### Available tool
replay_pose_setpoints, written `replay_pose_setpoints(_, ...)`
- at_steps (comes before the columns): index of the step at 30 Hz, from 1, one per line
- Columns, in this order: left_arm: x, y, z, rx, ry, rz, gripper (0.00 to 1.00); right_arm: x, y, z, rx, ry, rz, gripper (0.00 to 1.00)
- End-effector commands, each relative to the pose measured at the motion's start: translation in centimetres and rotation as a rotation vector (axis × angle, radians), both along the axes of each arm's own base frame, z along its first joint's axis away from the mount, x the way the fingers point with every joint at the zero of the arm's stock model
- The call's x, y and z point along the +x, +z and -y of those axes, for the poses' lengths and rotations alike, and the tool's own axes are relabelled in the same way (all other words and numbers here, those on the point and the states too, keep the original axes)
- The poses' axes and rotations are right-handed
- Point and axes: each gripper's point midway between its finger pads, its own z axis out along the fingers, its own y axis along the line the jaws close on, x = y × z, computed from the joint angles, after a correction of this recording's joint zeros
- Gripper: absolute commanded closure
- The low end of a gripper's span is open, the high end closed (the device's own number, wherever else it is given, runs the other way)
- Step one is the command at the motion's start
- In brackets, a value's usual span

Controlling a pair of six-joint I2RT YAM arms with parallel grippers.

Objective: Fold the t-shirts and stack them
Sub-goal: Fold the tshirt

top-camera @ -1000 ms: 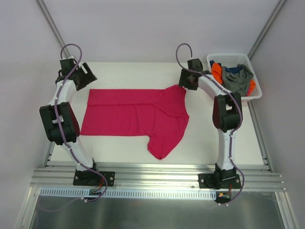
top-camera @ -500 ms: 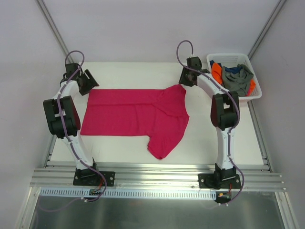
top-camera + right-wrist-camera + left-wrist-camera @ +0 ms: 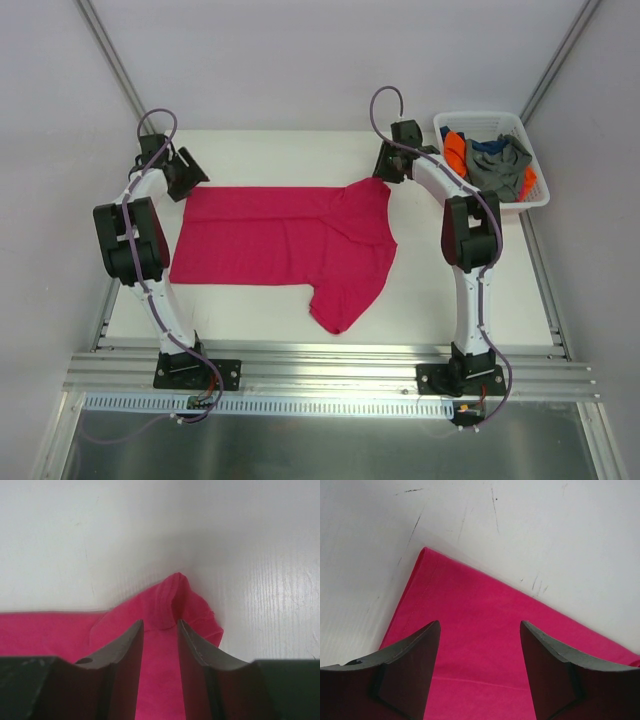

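From above: four t-shirts in all. One pink t-shirt (image 3: 270, 240) flat in the middle of the white table (image 3: 280, 150), one part reaching down toward 5 o'clock. One grey t-shirt (image 3: 497, 167), one orange t-shirt (image 3: 455, 150) and one dark blue t-shirt (image 3: 489, 146) heaped in one white basket (image 3: 478, 118) at 2 o'clock. Two arms: left gripper (image 3: 188, 180) at the pink shirt's 10 o'clock corner, right gripper (image 3: 385, 172) at its 1 o'clock corner. Bare table along 12 and 6 o'clock. From the left wrist: two dark fingers (image 3: 420, 650) spread wide at the pink corner, nothing pinched, cloth edges running to 7 and 4 o'clock, white table beyond. From the right wrist: two fingers (image 3: 125, 650) close together, still open at a raised pink fold, bare table at 12 and 3 o'clock.
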Motion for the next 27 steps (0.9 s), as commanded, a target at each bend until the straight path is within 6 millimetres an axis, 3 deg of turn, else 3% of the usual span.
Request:
replay_pose_setpoints(1,0.8,0.9,0.2,-0.018,0.003,0.033,0.34,0.1,0.3,-0.5,0.020,0.002,0.002,0.63)
replay_pose_setpoints(14,0.9,2.0,0.4,-0.022,-0.005,0.059,0.25,0.1,-1.1,-0.6,0.011,0.006,-0.038,0.67)
replay_pose_setpoints(18,1.0,2.3,0.5,-0.020,-0.014,0.067,0.22,0.1,-0.8,-0.6,0.005,0.001,-0.034,0.83)
replay_pose_setpoints(22,1.0,2.4,0.5,-0.023,-0.010,0.069,0.10,-0.1,0.0,-0.1,-0.006,-0.008,-0.011,0.99)
replay_pose_setpoints(27,0.9,2.5,0.6,-0.027,-0.010,0.069,0.07,-1.0,1.9,0.2,-0.002,-0.012,0.017,0.99)
